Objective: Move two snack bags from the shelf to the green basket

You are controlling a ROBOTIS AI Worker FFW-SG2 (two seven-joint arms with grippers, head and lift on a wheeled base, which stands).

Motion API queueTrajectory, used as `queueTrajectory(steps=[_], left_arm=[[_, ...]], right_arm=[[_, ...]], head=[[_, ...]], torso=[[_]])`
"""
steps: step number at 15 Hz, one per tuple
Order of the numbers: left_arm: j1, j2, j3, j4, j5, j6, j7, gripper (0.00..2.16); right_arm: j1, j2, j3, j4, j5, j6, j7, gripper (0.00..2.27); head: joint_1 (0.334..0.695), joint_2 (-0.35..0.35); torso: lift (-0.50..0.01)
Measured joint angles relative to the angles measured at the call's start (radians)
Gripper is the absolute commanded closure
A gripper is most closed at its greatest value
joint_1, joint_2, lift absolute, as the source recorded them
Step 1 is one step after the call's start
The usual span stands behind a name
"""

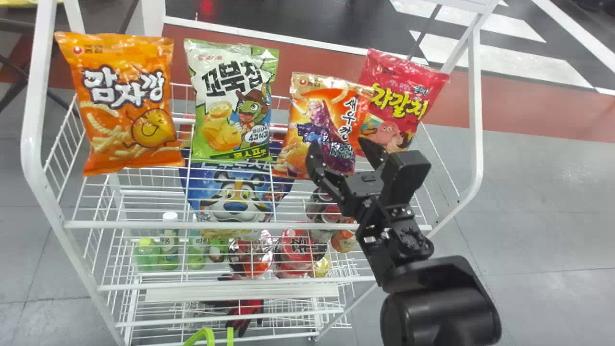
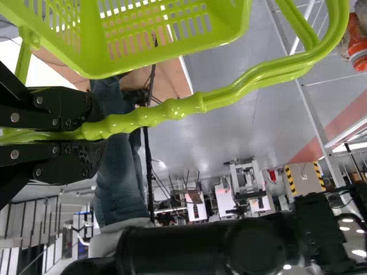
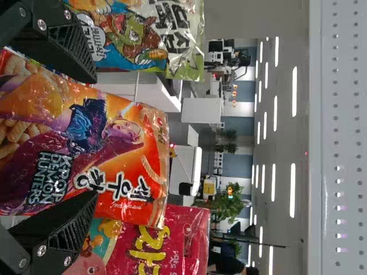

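Head view shows us the black right gripper [image 1: 338, 144], fingers apart; at its eleven o'clock stands the glossy orange snack bag [image 1: 312, 120] on the white wire shelf [image 1: 240, 224], long axis towards one. Our black left gripper [image 2: 98, 134] clamps the lime-green plastic basket [image 2: 92, 57] by its handle.

The light is bright and quite even in the head view, and the shadows are soft. On the snack bags [image 1: 235, 101], the shiny film gives small white glare along its creases. The grey floor [image 1: 538, 192] has a pale sheen. In the right wrist view, long ceiling lamps [image 3: 294, 91] make very white strips. The left wrist view has a small bright reflection on the floor and glossy highlights on the green basket [image 2: 92, 63].
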Motion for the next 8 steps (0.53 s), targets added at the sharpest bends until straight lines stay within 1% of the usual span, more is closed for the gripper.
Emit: queueTrajectory(steps=[3,8], left_arm=[[-0.003,0.005,0.006,0.003,0.000,0.006,0.001,2.13],[-0.008,0.014,0.024,0.019,0.013,0.003,-0.003,2.13]], right_arm=[[-0.066,0.008,0.002,0.079,0.006,-0.002,-0.007,0.12],[-0.175,0.038,0.016,0.196,0.053,0.009,-0.006,0.12]], head=[[0.695,-0.350],[0.695,-0.350]], torso=[[-0.017],[-0.017]])
